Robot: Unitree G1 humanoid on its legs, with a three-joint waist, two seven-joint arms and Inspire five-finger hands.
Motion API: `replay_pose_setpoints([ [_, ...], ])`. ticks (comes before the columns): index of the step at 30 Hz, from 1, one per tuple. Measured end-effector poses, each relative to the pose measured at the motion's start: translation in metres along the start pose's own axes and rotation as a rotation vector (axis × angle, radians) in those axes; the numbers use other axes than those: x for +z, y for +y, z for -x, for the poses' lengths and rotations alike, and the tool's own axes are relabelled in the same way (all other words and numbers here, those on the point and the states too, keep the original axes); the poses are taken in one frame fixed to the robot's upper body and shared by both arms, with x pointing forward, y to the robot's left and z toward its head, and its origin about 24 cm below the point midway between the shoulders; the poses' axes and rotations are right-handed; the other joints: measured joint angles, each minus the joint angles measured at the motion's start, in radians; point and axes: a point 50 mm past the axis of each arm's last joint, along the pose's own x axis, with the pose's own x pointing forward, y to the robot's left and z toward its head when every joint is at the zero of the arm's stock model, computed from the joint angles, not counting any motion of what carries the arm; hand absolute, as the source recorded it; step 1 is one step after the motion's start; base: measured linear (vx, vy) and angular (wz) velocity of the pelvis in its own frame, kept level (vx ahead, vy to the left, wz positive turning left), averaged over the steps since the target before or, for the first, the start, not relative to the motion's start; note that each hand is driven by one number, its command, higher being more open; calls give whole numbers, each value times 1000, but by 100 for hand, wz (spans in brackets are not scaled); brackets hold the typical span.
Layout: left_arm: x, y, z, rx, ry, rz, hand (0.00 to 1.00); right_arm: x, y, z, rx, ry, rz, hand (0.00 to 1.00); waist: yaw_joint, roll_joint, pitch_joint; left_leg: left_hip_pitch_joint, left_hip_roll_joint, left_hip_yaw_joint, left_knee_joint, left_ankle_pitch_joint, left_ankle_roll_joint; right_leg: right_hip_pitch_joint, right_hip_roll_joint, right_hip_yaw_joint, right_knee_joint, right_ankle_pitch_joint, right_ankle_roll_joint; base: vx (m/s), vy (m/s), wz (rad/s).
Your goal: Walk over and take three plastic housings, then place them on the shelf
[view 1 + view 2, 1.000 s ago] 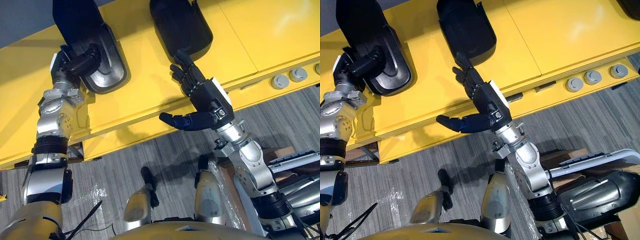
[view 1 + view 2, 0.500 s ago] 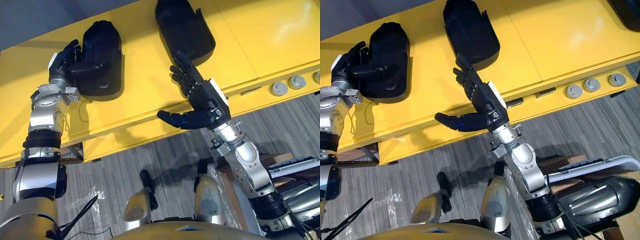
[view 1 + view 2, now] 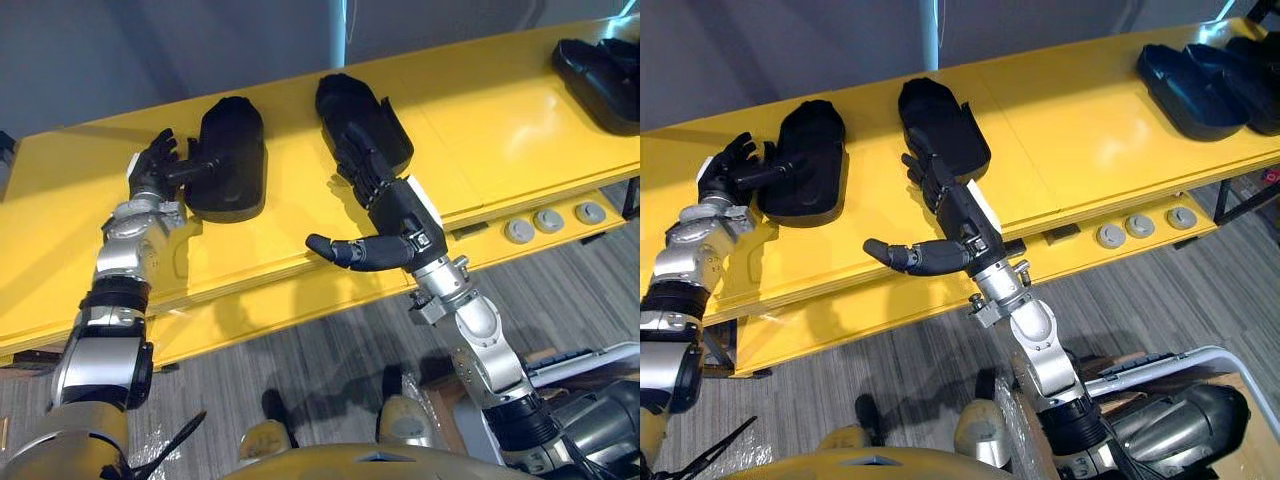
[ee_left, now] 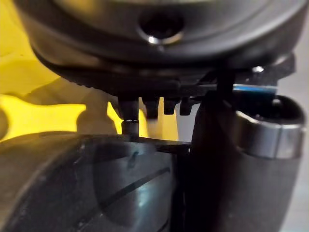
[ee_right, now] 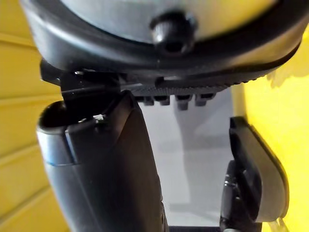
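Two black plastic housings lie on the yellow shelf (image 3: 500, 130). The left housing (image 3: 232, 160) lies with its hollow side up, and my left hand (image 3: 152, 172) sits at its left edge with fingers straight and spread, thumb resting against the shell. In the left wrist view its dark surface (image 4: 96, 183) shows close below the thumb (image 4: 241, 159). The middle housing (image 3: 362, 108) lies hollow side up. My right hand (image 3: 390, 205) hovers open at its near end, thumb stuck out sideways. Whether those fingers touch it I cannot tell. Its rim (image 5: 256, 179) shows in the right wrist view.
More black housings (image 3: 1195, 80) lie at the shelf's far right end. Three round grey knobs (image 3: 545, 222) sit on the shelf's front face under the top board. A grey moulded part (image 3: 1185, 415) lies in a box at my lower right on the grey carpet.
My left hand's fingers have straightened and let go of the left housing, which now lies hollow side up on the shelf. The camera has pulled back. The right hand stays open.
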Motion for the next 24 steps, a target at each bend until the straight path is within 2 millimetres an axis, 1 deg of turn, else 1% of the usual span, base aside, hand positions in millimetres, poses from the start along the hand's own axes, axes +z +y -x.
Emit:
replay_pose_setpoints([
  [3,0,-4,7,31,-35,-5,100,-4,0,1,-44,0,-45,100,4,1,-2,11,0,1,-11,3,-1,13,3,-5,-14,7,0,0,0,0],
  [5,2,-1,10,89,-67,-78,100,-9,0,4,-76,19,-60,100,4,2,-8,18,0,2,-17,4,-1,20,4,-8,-17,8,-1,0,0,0],
  [7,7,8,14,180,-93,-113,100,-17,0,11,-117,55,-76,100,9,7,-32,17,0,-1,-17,4,-1,21,4,-13,-19,8,-1,22,5,4],
  [9,10,15,17,239,-117,-127,100,-19,0,16,-141,70,-81,100,13,11,-50,17,0,-5,-17,4,-1,27,4,-21,-21,8,-1,24,3,9],
  [10,12,18,17,273,-126,-117,100,-20,0,18,-150,79,-82,100,21,16,-60,21,0,-10,-17,4,-1,37,4,-28,-26,8,-1,13,3,12],
  [12,13,23,20,307,-134,-102,100,-20,0,18,-147,81,-72,100,28,20,-70,20,0,-12,-18,4,-1,40,4,-31,-28,8,-1,-9,3,8],
  [13,13,26,22,320,-141,-100,100,-20,1,18,-144,84,-58,100,28,21,-73,20,0,-17,-18,4,-1,43,4,-35,-29,8,-1,-20,3,12],
  [15,12,31,38,359,-190,-111,100,-23,2,19,-157,103,-56,100,29,22,-89,25,0,-31,-19,4,-1,63,4,-54,-37,6,-3,-18,4,17],
  [16,12,31,42,362,-200,-106,100,-23,2,19,-159,108,-57,100,33,22,-95,25,0,-33,-19,4,-1,64,4,-56,-37,5,-4,-10,6,13],
  [18,9,25,56,367,-232,-56,100,-24,0,20,-176,116,-47,100,57,23,-114,25,0,-44,-22,5,-3,72,4,-70,-39,4,-6,-14,5,13],
  [19,8,22,60,365,-239,-44,100,-24,-1,19,-182,119,-30,100,60,23,-120,23,0,-49,-23,5,-3,74,4,-75,-39,3,-6,-19,2,21],
  [21,3,13,76,343,-268,-1,100,-21,-2,14,-200,109,20,100,80,22,-133,16,0,-63,-23,8,-4,77,4,-86,-40,2,-8,-13,3,19],
  [22,1,7,87,319,-291,34,100,-19,-4,8,-213,95,50,100,86,21,-134,16,0,-69,-23,12,-4,81,3,-95,-40,2,-8,-14,2,14],
  [23,0,4,92,305,-304,52,100,-19,-6,4,-216,92,67,100,87,20,-135,15,0,-75,-23,14,-4,85,3,-102,-40,2,-8,-27,-2,25],
  [24,-4,-7,107,243,-326,96,100,-19,-11,-6,-239,88,70,100,96,14,-139,13,0,-91,-23,18,-4,93,3,-116,-40,1,-10,-26,-1,22],
])
